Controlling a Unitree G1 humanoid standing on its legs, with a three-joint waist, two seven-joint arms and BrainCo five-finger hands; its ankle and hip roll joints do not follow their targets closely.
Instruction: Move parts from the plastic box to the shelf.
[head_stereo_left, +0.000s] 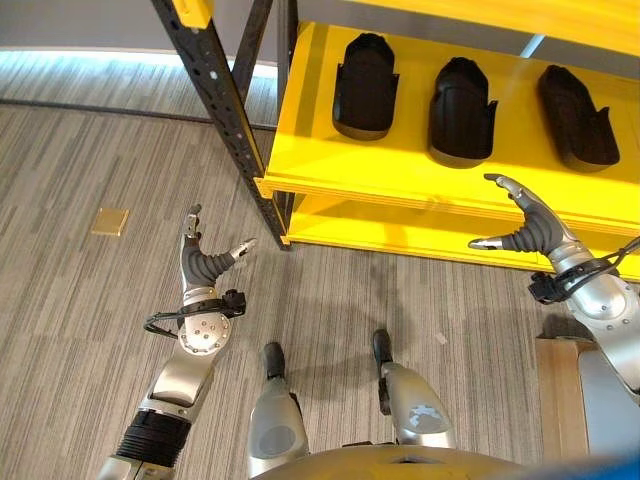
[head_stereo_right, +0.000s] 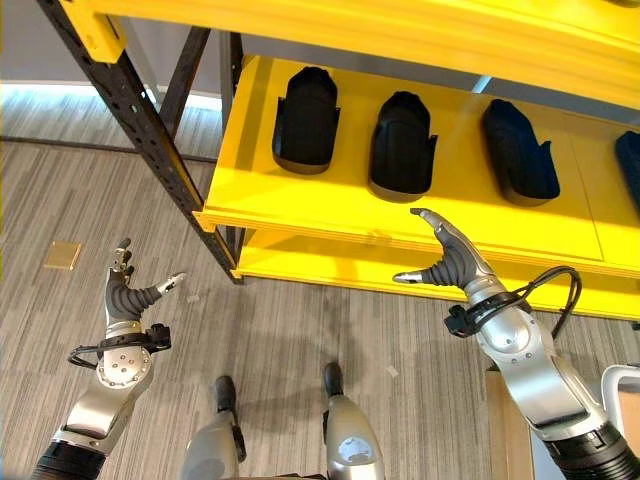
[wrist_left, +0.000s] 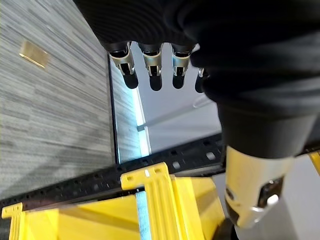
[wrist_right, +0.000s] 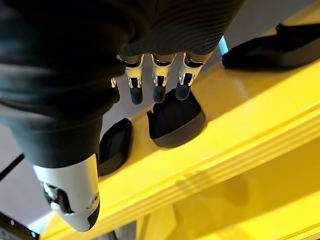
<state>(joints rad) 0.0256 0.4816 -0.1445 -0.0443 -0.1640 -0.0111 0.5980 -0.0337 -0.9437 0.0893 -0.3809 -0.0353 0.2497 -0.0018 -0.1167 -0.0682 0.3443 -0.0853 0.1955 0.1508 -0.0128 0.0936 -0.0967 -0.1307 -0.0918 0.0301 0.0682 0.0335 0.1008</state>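
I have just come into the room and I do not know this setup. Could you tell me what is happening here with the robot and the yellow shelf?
A humanoid robot stands in front of a yellow shelf on which black parts lie in a row. The right robot hand is open and empty, just in front of the shelf edge below the middle part. The left robot hand is also open and empty, held over the carpet floor beside the black shelf post. Neither hand holds a part at this moment.
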